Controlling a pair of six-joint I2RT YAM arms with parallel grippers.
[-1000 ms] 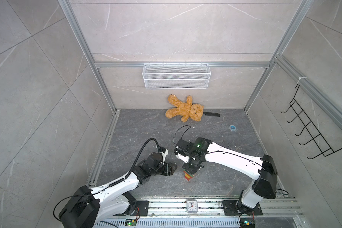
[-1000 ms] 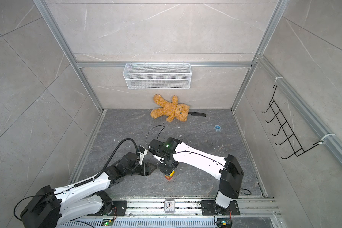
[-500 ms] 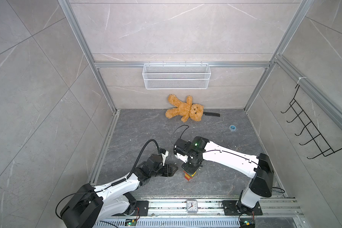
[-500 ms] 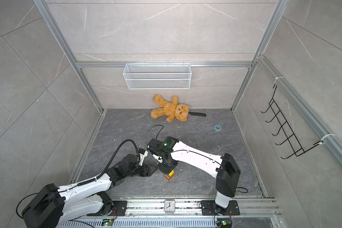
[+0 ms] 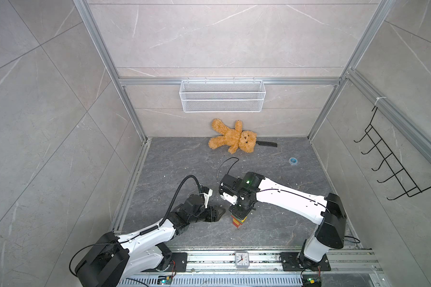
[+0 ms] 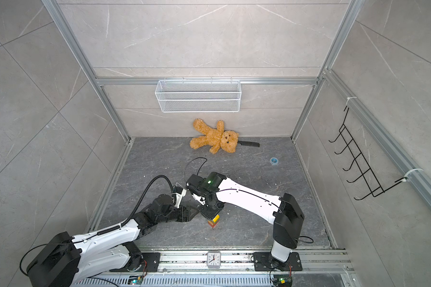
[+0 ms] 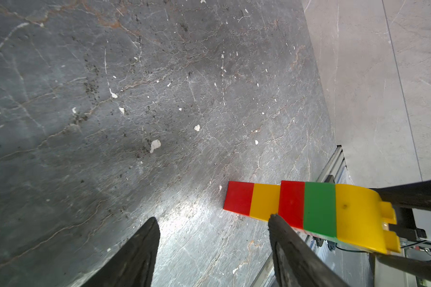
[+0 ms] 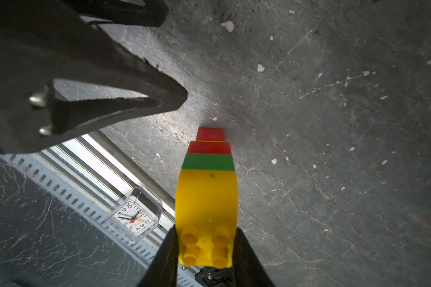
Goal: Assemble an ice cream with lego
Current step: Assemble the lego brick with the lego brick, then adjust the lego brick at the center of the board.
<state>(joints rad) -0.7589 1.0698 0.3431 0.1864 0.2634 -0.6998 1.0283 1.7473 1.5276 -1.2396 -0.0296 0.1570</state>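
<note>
Top views first: the ice cream [image 5: 239,221], a plastic lego popsicle w/ narrow red+yellow stem and wider red, green and round-topped yellow head, stands upright near the front edge of the dark grey stone floor [image 5: 271,159], about mid-width. The black right gripper [image 5: 240,214] comes at it from above and covers the top, so only the lower bricks show. The black left gripper [image 5: 219,214] sits low just beside it, on the left-edge side, tips pointing at the stack, not touching afaict. Same in both top views.

Left wrist view: the left gripper's fingers are spread w/ only bare floor between them. The ice cream [image 7: 306,208] is outside that gap, past one fingertip. All five colour bands show here, long axis square to the floor. Red foot is on the floor or just off it, can't tell.

Right wrist view: looks down the stack's length, jaws pinching the studded end of the yellow brick [image 8: 207,198] from both sides. The yellow stem brick is hidden here.

Imo the right arm owns it. Next move prob hinges on that upright axis: let go w/o tipping it toward the left gripper.
</note>
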